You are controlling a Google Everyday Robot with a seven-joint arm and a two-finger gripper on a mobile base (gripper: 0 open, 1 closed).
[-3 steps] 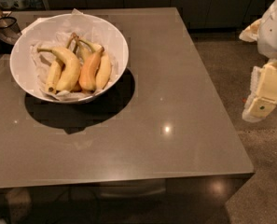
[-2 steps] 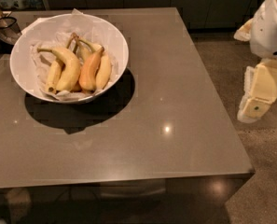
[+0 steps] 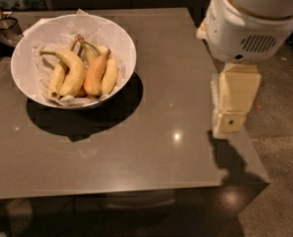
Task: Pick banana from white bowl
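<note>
The white bowl (image 3: 122, 36) stands on the far left of the grey table (image 3: 151, 167), lined with crumpled white paper. The banana (image 3: 73, 69), thick, curved and pale yellow with a long thin stem, lies in the bowl left of centre. An orange-tinged banana (image 3: 95, 74) lies right beside it, with slimmer yellow bananas (image 3: 110, 73) on both sides. My gripper (image 3: 230, 122) hangs under the white arm housing (image 3: 249, 28) above the table's right edge, far to the right of the bowl and apart from it.
A dark object (image 3: 5, 29) sits at the far left behind the bowl. The table's right edge (image 3: 244, 147) drops to a speckled floor (image 3: 284, 132). The front edge runs along the bottom. Dark cabinets stand behind the table.
My arm and gripper have moved left from beside the table to above its right edge. The bowl and bananas have not moved.
</note>
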